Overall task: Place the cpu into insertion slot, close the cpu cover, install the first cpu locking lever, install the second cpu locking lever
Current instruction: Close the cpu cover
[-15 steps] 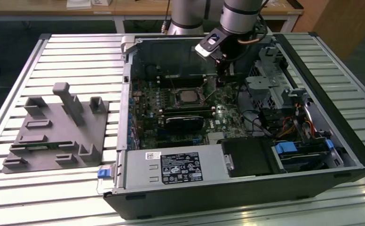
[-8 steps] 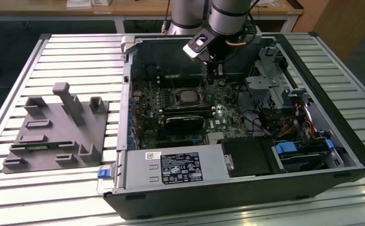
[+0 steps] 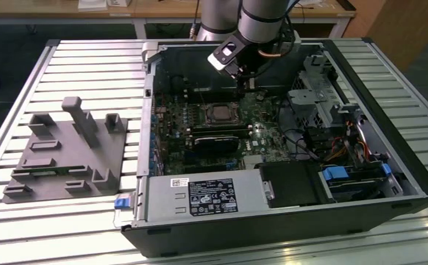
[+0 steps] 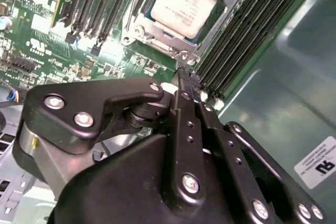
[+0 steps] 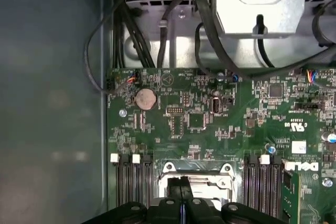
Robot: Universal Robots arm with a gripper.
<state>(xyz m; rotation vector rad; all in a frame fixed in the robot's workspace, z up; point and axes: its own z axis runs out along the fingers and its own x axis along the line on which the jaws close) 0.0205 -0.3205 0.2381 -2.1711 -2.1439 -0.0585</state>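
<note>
The black pincer point(image 4: 182, 77) has its two thin fingers pressed together. I see nothing held between them. The fingers are long and thin, and they point at one corner of the thin square silvery metal cpu cover point(image 4: 168, 40). The tip is just beside that corner. I cannot tell if it touches.

In the exterior view, the small flat square silvery-tan cpu point(image 3: 220, 113) lies at about 7 o'clock from the pincer, close by and lower down. The cpu is square, so it has no long side.

The cpu sits inside the small square dark insertion slot with a silvery rim point(image 5: 223, 171). The cover looks to lie flat around the chip, with the chip showing through its window. I cannot tell if the levers are locked.

The slot is part of the green motherboard point(image 5: 199, 108). The board lies in the big open black computer case point(image 3: 288, 226), along with a grey metal box with a label point(image 3: 199, 199). At 9 o'clock from the case, a grey plastic holder point(image 3: 67, 154) rests on the slatted metal table point(image 3: 89, 61).
</note>
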